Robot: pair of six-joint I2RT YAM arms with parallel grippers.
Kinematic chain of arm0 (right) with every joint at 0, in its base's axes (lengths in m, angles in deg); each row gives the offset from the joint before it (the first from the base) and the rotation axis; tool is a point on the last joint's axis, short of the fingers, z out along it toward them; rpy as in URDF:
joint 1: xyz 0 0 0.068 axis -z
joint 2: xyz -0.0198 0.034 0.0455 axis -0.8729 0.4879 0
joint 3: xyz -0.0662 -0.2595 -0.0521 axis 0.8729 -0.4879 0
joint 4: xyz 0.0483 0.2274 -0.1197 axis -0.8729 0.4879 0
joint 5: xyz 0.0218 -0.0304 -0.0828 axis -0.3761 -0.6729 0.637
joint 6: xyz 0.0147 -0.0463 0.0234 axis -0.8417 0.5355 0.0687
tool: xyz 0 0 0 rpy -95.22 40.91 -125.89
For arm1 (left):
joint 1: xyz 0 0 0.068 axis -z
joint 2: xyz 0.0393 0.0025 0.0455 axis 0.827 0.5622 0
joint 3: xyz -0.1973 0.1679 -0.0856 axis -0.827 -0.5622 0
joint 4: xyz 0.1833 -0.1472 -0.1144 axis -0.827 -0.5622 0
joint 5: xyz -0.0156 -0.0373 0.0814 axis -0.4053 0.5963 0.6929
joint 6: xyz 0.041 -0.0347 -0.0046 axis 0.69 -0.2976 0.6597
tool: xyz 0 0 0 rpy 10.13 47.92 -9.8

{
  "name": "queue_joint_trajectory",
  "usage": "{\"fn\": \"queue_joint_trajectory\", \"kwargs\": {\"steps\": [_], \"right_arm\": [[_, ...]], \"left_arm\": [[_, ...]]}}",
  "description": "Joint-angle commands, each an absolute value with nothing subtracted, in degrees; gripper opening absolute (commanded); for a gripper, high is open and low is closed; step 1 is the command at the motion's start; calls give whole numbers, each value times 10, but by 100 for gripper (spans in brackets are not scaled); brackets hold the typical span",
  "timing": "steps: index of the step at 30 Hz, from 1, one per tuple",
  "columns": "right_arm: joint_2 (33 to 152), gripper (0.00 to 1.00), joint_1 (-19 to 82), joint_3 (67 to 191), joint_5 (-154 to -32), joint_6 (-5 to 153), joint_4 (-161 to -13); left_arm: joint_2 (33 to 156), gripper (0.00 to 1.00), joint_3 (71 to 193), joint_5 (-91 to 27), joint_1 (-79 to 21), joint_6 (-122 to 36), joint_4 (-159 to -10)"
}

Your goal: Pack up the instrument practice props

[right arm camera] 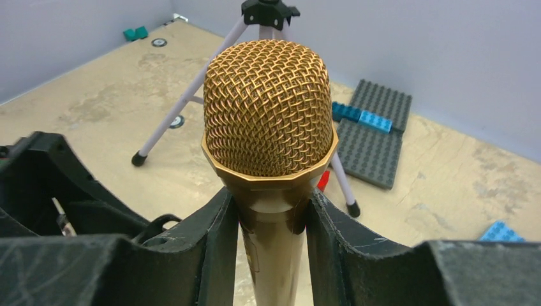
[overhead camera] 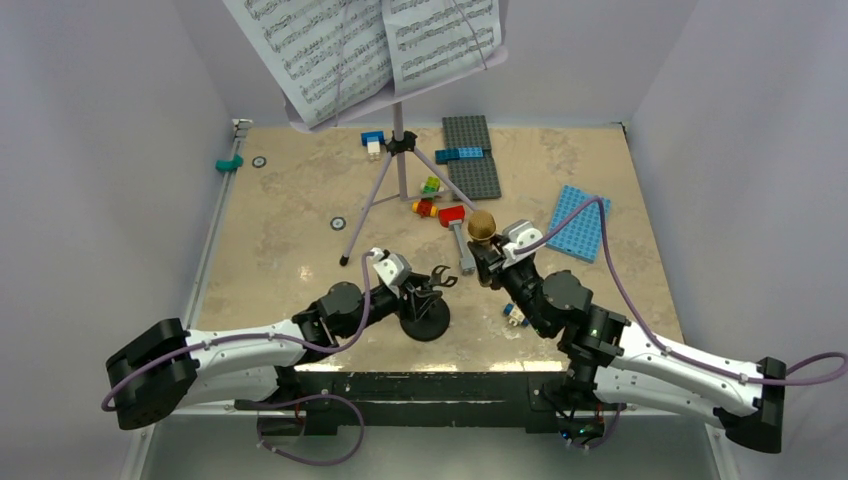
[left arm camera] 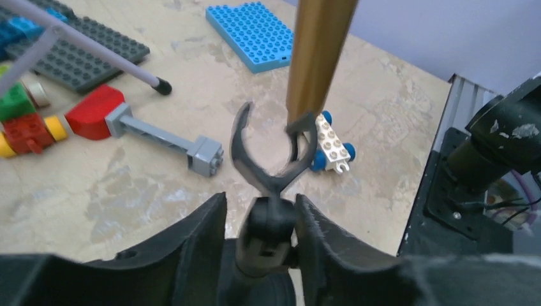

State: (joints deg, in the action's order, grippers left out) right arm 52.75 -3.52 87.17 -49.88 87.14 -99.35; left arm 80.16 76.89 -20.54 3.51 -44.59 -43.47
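Packing looks barely begun: the right end effector [right arm camera: 271, 213] pinches the microphone [right arm camera: 270, 108] mid-frame, tail just right of the clip of the mic stand [left arm camera: 268, 159], whose neck the left end effector [left arm camera: 261, 213] brackets, grip unclear; music stand [overhead camera: 400, 170] and pages [overhead camera: 340, 50] stand unpacked, upper centre.

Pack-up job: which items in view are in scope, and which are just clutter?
In scope: music stand, sheet-music pages, microphone, mic stand.
Clutter: toy hammer, grey baseplate, blue baseplate, loose bricks.
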Motion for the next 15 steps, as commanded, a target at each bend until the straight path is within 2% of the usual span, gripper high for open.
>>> {"fn": "queue_joint_trajectory", "kwargs": {"steps": [1, 9, 12, 13, 15], "right_arm": [[510, 0, -35, 908, -502, 782, -902], [462, 0, -35, 883, -507, 737, -879], [456, 0, -36, 889, -522, 706, -836], [453, 0, -35, 893, -532, 691, -821], [446, 0, -32, 902, -579, 663, -795]], "left_arm": [[790, 55, 794, -219, 38, -493, -538], [731, 83, 822, -190, 38, -502, -551], [701, 91, 830, -169, 38, -505, -567], [688, 99, 831, -159, 38, -509, -574], [657, 100, 831, -140, 37, -526, -591]]}}
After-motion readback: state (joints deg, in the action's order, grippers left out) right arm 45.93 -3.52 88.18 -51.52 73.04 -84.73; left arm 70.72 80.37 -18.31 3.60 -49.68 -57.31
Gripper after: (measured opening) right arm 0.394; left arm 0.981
